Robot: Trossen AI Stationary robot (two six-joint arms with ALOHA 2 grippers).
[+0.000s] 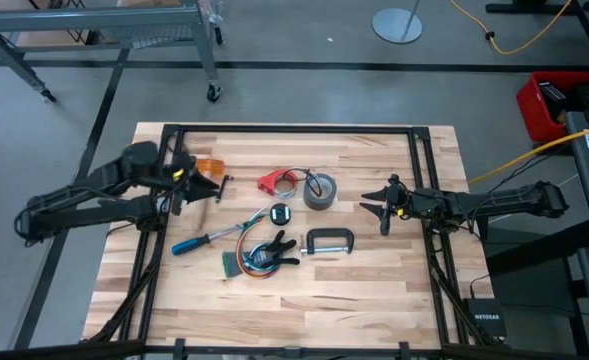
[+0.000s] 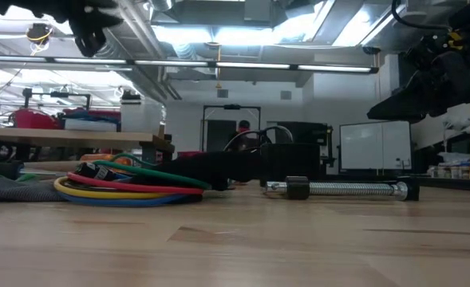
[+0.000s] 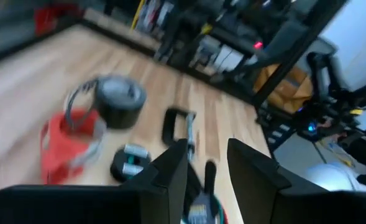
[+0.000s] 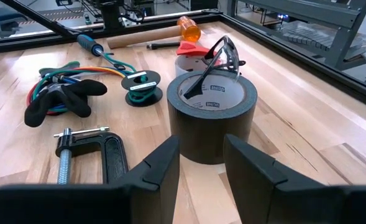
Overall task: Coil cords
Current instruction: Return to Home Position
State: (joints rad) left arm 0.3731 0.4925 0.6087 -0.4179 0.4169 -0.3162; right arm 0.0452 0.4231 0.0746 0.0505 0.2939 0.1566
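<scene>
Left gripper (image 1: 206,186) and right gripper (image 1: 383,206) hang over opposite bench (image 1: 374,290) sides, cords (image 1: 254,258) lying mid-bench between them. Low view: bundle flat on the wood. Wrist views: fingers (image 4: 158,165) apart and empty on both arms; I judge we're homing, needing only a clear retreat.

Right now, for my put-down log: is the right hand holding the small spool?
No, the spool lies on the table; the right hand is open and empty.

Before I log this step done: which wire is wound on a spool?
The one on the small black spool beside the tape roll; the multicoloured bundle lies as bare loops.
</scene>
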